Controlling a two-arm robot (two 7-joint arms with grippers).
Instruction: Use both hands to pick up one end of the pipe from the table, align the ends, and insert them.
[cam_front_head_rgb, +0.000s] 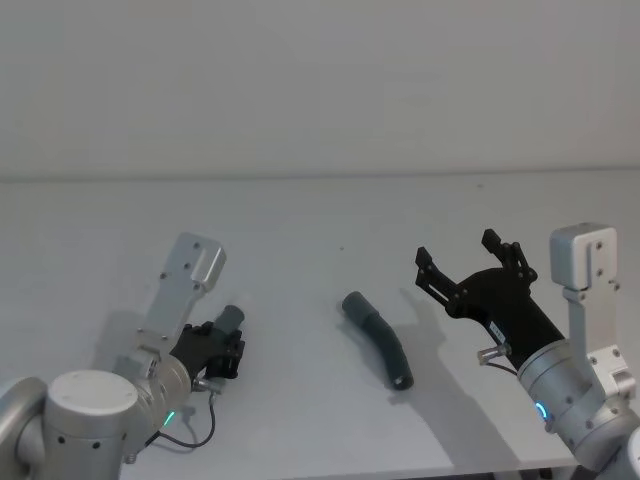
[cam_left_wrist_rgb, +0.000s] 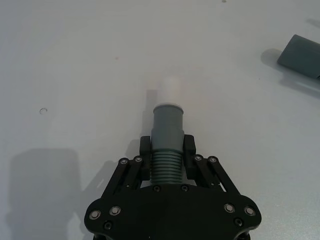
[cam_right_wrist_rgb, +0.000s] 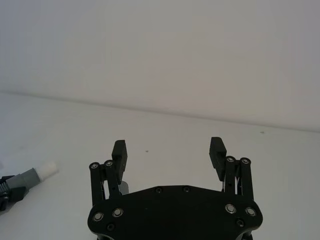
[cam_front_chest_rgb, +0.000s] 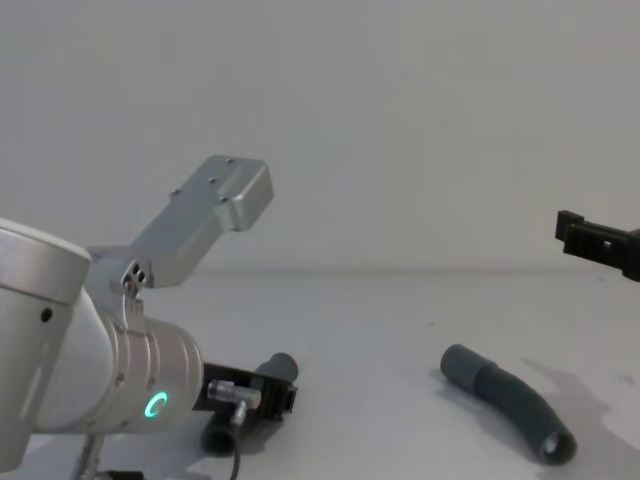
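One dark grey pipe piece (cam_left_wrist_rgb: 168, 125) with a white tip (cam_left_wrist_rgb: 171, 90) sits in my left gripper (cam_left_wrist_rgb: 167, 150), which is shut on its ribbed middle. This happens low over the table (cam_front_head_rgb: 300, 220) at the front left, where the left gripper (cam_front_head_rgb: 222, 348) and its piece (cam_front_head_rgb: 231, 318) show from above. The other pipe piece (cam_front_head_rgb: 378, 335) lies free on the table in the middle, its wide grey cuff (cam_left_wrist_rgb: 300, 55) towards the left gripper. My right gripper (cam_front_head_rgb: 460, 252) hovers open above the table, to the right of that piece; its jaws (cam_right_wrist_rgb: 168, 147) are wide apart and empty.
The table's back edge meets a plain wall (cam_front_head_rgb: 320, 90). From the chest, the lying piece (cam_front_chest_rgb: 505, 397) is at the right and my left arm (cam_front_chest_rgb: 100, 370) bulks large at the left. A small dark speck (cam_front_head_rgb: 341, 249) marks the table.
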